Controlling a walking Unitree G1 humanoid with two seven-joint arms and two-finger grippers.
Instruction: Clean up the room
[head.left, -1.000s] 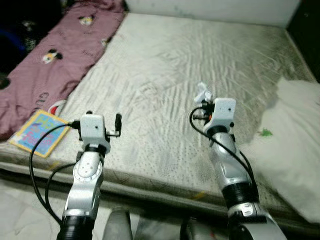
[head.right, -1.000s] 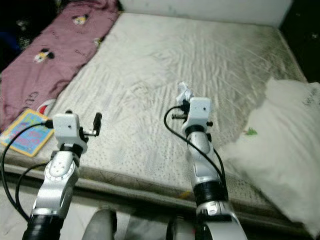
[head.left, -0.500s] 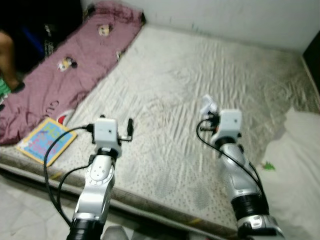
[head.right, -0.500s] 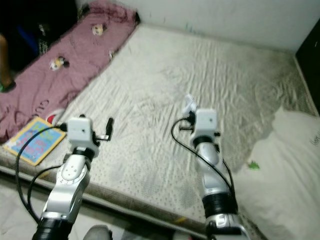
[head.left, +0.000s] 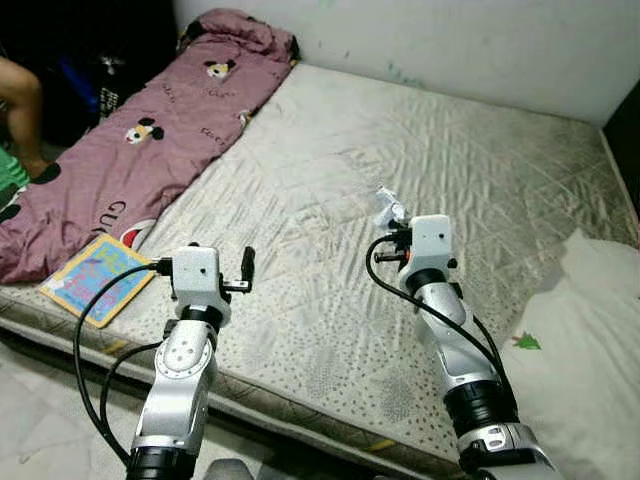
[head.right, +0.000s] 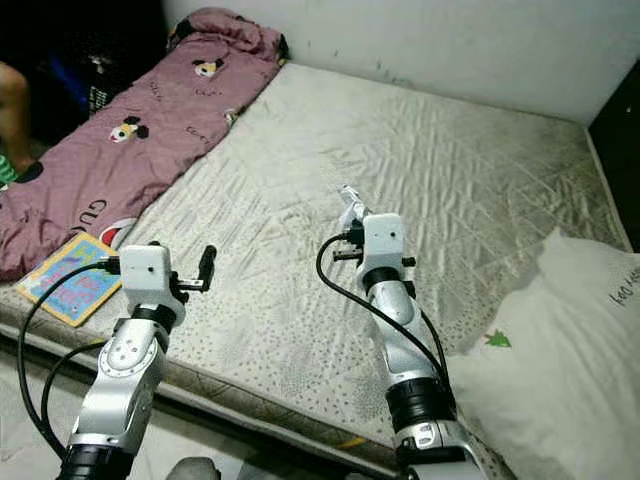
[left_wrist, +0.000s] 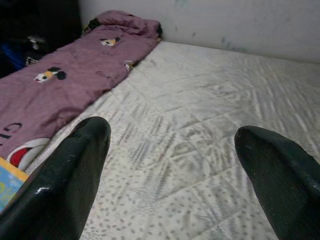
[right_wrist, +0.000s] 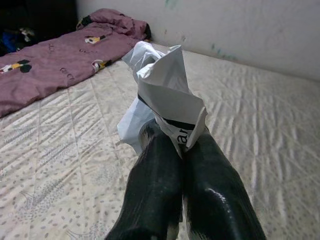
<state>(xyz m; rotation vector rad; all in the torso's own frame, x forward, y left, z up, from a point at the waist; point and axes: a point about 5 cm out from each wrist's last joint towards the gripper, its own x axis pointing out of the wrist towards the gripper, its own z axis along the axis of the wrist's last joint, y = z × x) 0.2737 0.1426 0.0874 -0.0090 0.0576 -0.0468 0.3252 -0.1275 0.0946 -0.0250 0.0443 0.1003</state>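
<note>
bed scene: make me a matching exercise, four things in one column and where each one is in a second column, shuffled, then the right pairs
Things
1. crumpled paper
2. picture book
3. white pillow
4. purple cartoon blanket

Places
A. along the mattress's left side, up to the wall
B. pinched between the right end effector fingers
C. near front left corner of the mattress, flat
D. at the mattress's right side, by the right arm

Pairs: 1-B, 2-C, 3-D, 4-A

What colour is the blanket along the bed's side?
Dusty pink blanket with cartoon mouse prints; clearest in the left eye view.
</note>
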